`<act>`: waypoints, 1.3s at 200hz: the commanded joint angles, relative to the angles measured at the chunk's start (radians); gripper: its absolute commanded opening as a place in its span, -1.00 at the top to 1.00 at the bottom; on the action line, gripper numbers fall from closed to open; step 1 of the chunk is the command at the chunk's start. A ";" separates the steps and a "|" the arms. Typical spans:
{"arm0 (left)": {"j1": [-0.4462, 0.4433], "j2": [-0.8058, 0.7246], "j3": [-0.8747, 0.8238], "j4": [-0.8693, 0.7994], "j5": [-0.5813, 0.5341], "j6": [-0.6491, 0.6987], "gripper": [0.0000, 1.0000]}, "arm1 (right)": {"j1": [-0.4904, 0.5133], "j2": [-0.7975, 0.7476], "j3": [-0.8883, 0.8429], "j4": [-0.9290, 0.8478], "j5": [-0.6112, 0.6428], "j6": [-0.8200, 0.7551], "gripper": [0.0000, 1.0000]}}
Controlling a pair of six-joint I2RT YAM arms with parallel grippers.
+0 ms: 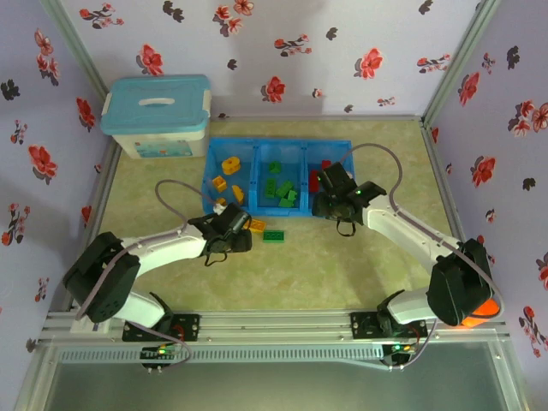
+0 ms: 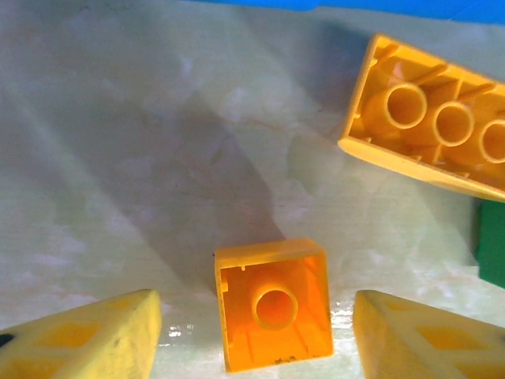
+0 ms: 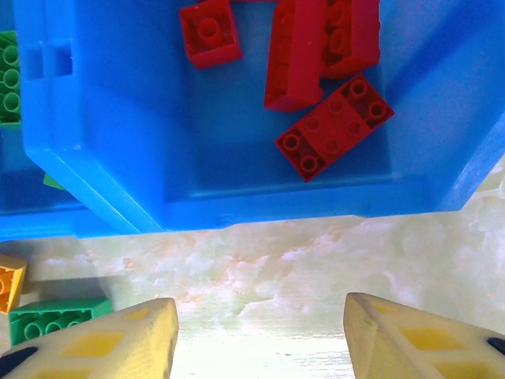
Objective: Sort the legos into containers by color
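Note:
A small square orange-yellow lego (image 2: pixel 272 304) lies studs-down on the table between the fingers of my left gripper (image 2: pixel 256 309), which is open with a gap on each side of the brick. A long orange-yellow lego (image 2: pixel 430 118) lies studs-down just beyond it, and a green one (image 2: pixel 493 245) shows at the right edge. From above, my left gripper (image 1: pixel 243 225) sits before the tray's left compartment (image 1: pixel 229 171), which holds orange-yellow bricks. My right gripper (image 3: pixel 260 312) is open over bare table in front of the red compartment (image 3: pixel 237 197), where several red legos (image 3: pixel 335 126) lie.
The blue tray (image 1: pixel 258 164) has green bricks in its middle compartment (image 1: pixel 281 184). A loose green brick (image 1: pixel 273 235) lies on the table between the arms. A white storage box with a pale-blue lid (image 1: pixel 158 116) stands at the back left. Flowered walls enclose the table.

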 commanded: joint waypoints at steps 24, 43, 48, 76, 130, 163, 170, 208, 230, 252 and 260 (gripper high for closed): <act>-0.005 0.054 0.041 -0.025 -0.024 0.021 0.08 | 0.006 -0.025 -0.030 0.015 0.017 0.026 -0.14; -0.004 0.046 0.052 -0.045 -0.032 0.025 0.21 | 0.008 -0.025 -0.040 0.023 0.016 0.027 -0.14; -0.004 0.041 0.057 -0.052 -0.037 0.028 0.24 | 0.007 -0.025 -0.043 0.024 0.013 0.028 -0.13; -0.003 -0.017 0.094 -0.115 -0.087 0.048 0.30 | 0.008 -0.030 -0.061 0.033 0.011 0.033 -0.13; 0.100 -0.088 0.203 -0.156 -0.062 0.127 0.31 | 0.019 -0.037 -0.121 0.084 -0.007 0.067 -0.11; 0.184 -0.040 0.320 -0.173 -0.024 0.191 0.31 | 0.046 -0.036 -0.143 0.094 -0.004 0.083 -0.11; 0.204 -0.022 0.345 -0.173 -0.007 0.203 0.31 | 0.053 -0.037 -0.146 0.093 -0.004 0.084 -0.10; 0.288 0.104 0.488 -0.188 0.070 0.240 0.29 | 0.088 -0.060 -0.170 0.098 0.010 0.109 -0.11; 0.303 0.168 0.546 -0.193 0.084 0.246 0.27 | 0.097 -0.076 -0.180 0.094 0.014 0.115 -0.11; 0.316 0.226 0.611 -0.235 0.080 0.234 -0.35 | 0.104 -0.093 -0.183 0.081 0.020 0.119 -0.10; 0.315 0.231 0.626 -0.249 0.082 0.234 -0.46 | 0.106 -0.102 -0.183 0.076 0.023 0.118 -0.11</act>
